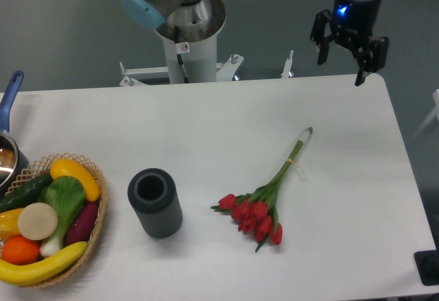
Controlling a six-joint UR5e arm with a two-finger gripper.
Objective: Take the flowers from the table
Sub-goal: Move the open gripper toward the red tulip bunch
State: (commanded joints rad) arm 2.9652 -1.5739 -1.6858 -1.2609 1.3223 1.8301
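From my remote seat I see the pincer (341, 68) up at about two o'clock in the view, hanging above the far right corner of the tabletop (206, 123). Its two fingers (322, 49) stand apart with nothing between them, and a blue light glows on the body above them.

The flowers (264, 201) lie flat on the tabletop at about five o'clock from the middle of the view, well apart from the pincer. The red buds cluster at the near end, fanned toward seven o'clock, and the green stems run away from them toward one o'clock, ending in a cut tip. A pale tie crosses the stems partway up.

Beside the buds, toward nine o'clock, stands a dark grey cylinder (155, 202), open at the top; it is near the flowers but not touching them. Further toward eight o'clock, at the left edge, a woven basket (96, 229) holds vegetables and fruit: a banana (41, 265), a yellow pepper (74, 175), a green leafy piece, a cucumber, an orange one, a purple one. At the left edge above the basket I can see part of a pot with a blue handle (10, 99). The arm's white base column (188, 54) rises beyond the far edge at eleven o'clock.
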